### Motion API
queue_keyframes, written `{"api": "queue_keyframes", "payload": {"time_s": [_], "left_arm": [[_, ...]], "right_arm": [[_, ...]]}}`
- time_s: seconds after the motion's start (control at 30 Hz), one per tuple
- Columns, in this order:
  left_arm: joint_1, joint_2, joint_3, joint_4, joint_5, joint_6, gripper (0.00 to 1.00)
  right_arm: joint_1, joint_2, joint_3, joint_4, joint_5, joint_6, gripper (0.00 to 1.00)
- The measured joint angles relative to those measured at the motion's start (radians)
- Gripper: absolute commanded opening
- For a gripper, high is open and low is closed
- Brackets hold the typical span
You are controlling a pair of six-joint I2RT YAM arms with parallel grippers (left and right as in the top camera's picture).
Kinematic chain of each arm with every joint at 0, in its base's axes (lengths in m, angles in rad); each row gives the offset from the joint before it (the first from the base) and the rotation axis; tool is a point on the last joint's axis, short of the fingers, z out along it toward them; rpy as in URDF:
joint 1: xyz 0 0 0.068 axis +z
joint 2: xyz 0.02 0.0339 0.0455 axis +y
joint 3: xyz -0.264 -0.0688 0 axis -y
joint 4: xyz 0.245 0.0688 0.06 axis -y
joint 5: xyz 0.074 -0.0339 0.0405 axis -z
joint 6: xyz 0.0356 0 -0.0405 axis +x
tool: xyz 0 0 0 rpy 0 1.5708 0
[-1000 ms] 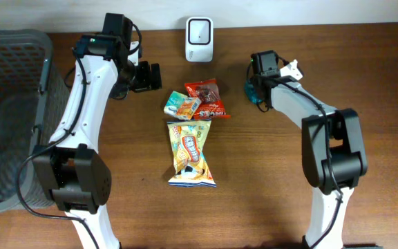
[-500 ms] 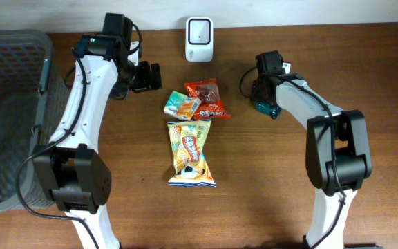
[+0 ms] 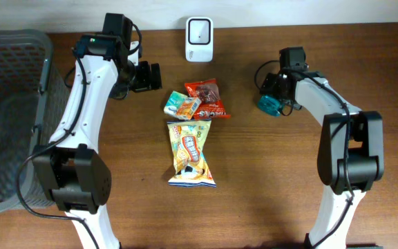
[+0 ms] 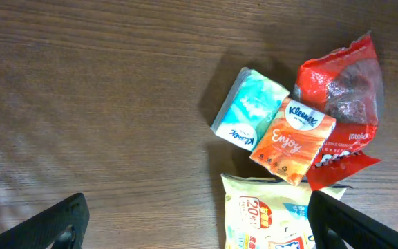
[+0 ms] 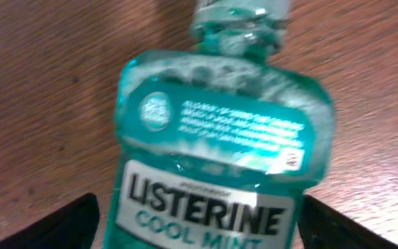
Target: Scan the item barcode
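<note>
A teal Listerine mouthwash bottle (image 3: 270,104) lies on the wooden table right of centre. In the right wrist view the bottle (image 5: 213,138) fills the frame, cap pointing away, label up. My right gripper (image 5: 199,223) is open and straddles the bottle's lower half, one finger (image 5: 71,225) on each side of it. The white barcode scanner (image 3: 199,30) stands at the table's back edge. My left gripper (image 3: 147,76) hangs open above bare wood left of the item pile, with nothing between its fingers (image 4: 54,221).
A pile of items sits mid-table: a red snack packet (image 3: 206,95), a teal tissue pack (image 4: 249,109), an orange Kleenex pack (image 4: 292,138) and a yellow snack bag (image 3: 191,152). A grey mesh basket (image 3: 5,117) stands at the far left.
My right arm has swung to the right, and the bottle now lies further right and nearer. The right jaws have spread wider. The left arm has not moved.
</note>
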Motion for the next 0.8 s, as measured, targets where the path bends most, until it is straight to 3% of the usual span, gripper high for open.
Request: {"api": "queue_keyframes", "payload": {"time_s": [0.1,0.2,0.4,0.47,0.6,0.77,0.8], "left_arm": [[0.000,0.000,0.000,0.000,0.000,0.000,0.99],[0.000,0.000,0.000,0.000,0.000,0.000,0.99],[0.000,0.000,0.000,0.000,0.000,0.000,0.99],[0.000,0.000,0.000,0.000,0.000,0.000,0.99],[0.000,0.000,0.000,0.000,0.000,0.000,0.99],[0.000,0.000,0.000,0.000,0.000,0.000,0.99],[0.000,0.000,0.000,0.000,0.000,0.000,0.99]], "right_arm": [[0.002,0.001,0.000,0.000,-0.014,0.018,0.83],[0.002,0.003,0.000,0.011,-0.008,0.021,0.71],[0.002,0.003,0.000,0.014,0.010,0.020,0.70],[0.002,0.003,0.000,0.014,0.043,0.010,0.79],[0.002,0.003,0.000,0.014,0.077,-0.054,0.80],[0.004,0.008,0.000,-0.004,0.132,-0.072,0.78],[0.008,0.012,0.000,-0.004,0.140,-0.076,0.71]]}}
